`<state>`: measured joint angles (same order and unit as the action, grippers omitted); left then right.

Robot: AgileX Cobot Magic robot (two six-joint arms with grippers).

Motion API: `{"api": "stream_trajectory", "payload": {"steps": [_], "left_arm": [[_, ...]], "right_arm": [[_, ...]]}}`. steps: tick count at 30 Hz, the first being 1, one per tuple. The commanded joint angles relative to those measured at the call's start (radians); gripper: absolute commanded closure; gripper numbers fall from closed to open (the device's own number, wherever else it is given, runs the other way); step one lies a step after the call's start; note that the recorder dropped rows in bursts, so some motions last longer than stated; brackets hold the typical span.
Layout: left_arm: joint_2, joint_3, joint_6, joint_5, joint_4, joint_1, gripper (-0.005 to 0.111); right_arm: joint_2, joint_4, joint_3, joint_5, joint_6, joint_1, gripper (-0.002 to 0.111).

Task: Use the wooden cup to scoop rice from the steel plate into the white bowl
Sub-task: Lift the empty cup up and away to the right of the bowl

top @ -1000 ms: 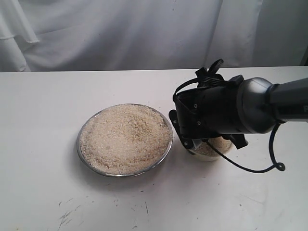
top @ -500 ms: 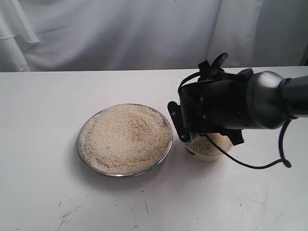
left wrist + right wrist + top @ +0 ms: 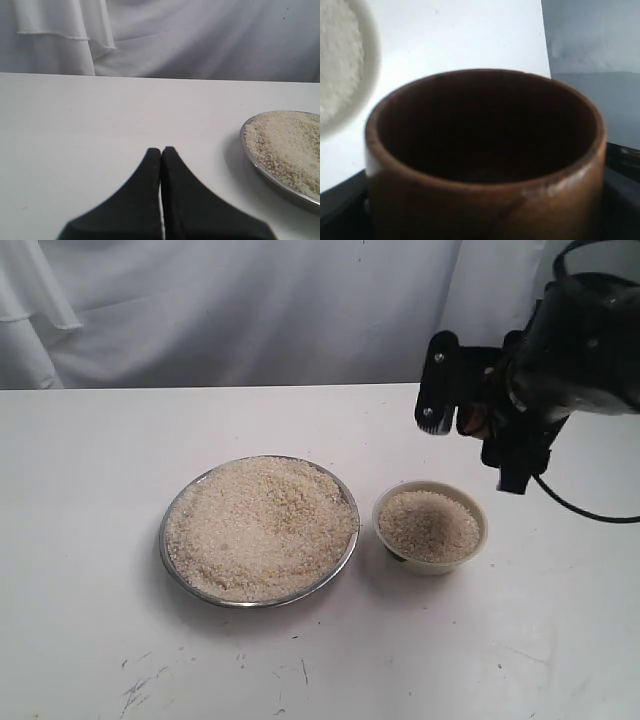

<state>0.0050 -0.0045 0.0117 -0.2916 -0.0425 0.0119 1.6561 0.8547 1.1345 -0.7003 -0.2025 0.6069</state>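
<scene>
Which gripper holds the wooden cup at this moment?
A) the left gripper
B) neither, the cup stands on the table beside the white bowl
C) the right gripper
C: the right wrist view shows the wooden cup clamped in the right gripper, while the left gripper is shut on nothing.

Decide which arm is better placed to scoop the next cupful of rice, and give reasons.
Right. The right gripper holds the wooden cup, seemingly empty, raised near the white bowl; the left gripper is shut on nothing beside the steel plate.
</scene>
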Motion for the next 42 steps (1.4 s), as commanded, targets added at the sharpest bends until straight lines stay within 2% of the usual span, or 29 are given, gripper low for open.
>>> {"api": "stream_trajectory", "payload": {"steps": [1, 8, 18, 23, 28, 34, 42], "left_arm": [[-0.005, 0.005, -0.003, 0.006, -0.001, -0.002, 0.107], [-0.005, 0.005, -0.003, 0.006, -0.001, -0.002, 0.107], [-0.005, 0.005, -0.003, 0.006, -0.001, -0.002, 0.107], [-0.005, 0.005, -0.003, 0.006, -0.001, -0.002, 0.107], [-0.005, 0.005, -0.003, 0.006, -0.001, -0.002, 0.107], [-0.005, 0.005, -0.003, 0.006, -0.001, -0.002, 0.107], [-0.005, 0.005, -0.003, 0.006, -0.001, -0.002, 0.107]], "right_arm": [[-0.030, -0.260, -0.003, 0.162, -0.047, -0.088, 0.108], [-0.028, -0.528, -0.003, 0.253, -0.230, -0.183, 0.108], [-0.012, -0.797, -0.013, 0.398, -0.270, -0.326, 0.108], [-0.011, -0.927, -0.087, 0.519, -0.272, -0.381, 0.108], [-0.011, -1.020, -0.223, 0.684, -0.272, -0.389, 0.108], [-0.011, -1.019, -0.374, 0.983, -0.191, -0.389, 0.108], [0.076, -0.715, -0.439, 1.303, 0.115, -0.389, 0.108]]}}
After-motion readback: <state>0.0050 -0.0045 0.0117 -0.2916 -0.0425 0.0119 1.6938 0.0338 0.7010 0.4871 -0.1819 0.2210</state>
